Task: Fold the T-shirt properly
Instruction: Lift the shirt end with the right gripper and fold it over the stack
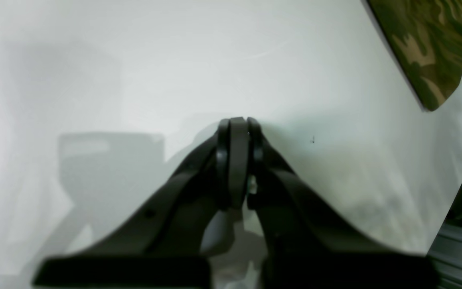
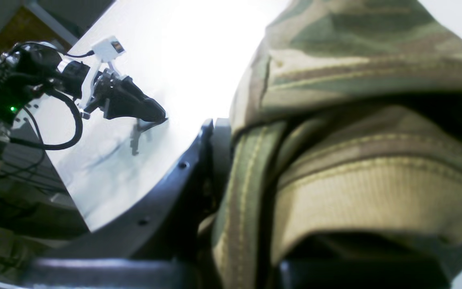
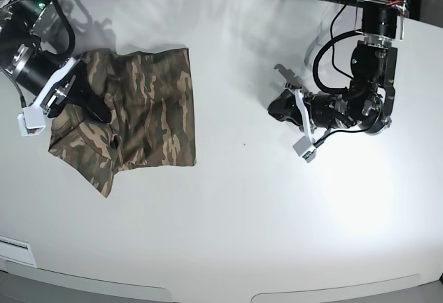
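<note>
From where I stood, the T-shirt lay toward one end of the white table, already doubled into a rough rectangle, its camouflage print of green, brown and tan facing up. One edge ran fairly straight along the side nearest the middle of the table, while the opposite side was bunched and lumpy, with a loose corner trailing down toward the table's front edge. The right gripper was on that bunched side, its black fingers pinched onto a thick fold of the cloth; up close, the fabric with its stitched hem filled the space between the jaws and spilled over them, so the shirt was plainly grasped there. The left gripper sat well apart from the garment, out over bare tabletop near the middle, tipped down well above the surface with its shadow just beside it. Its two dark fingers were pressed together, clenched on nothing. From that arm's own camera only a corner of the camouflage cloth showed, far off at the frame's upper edge.
</note>
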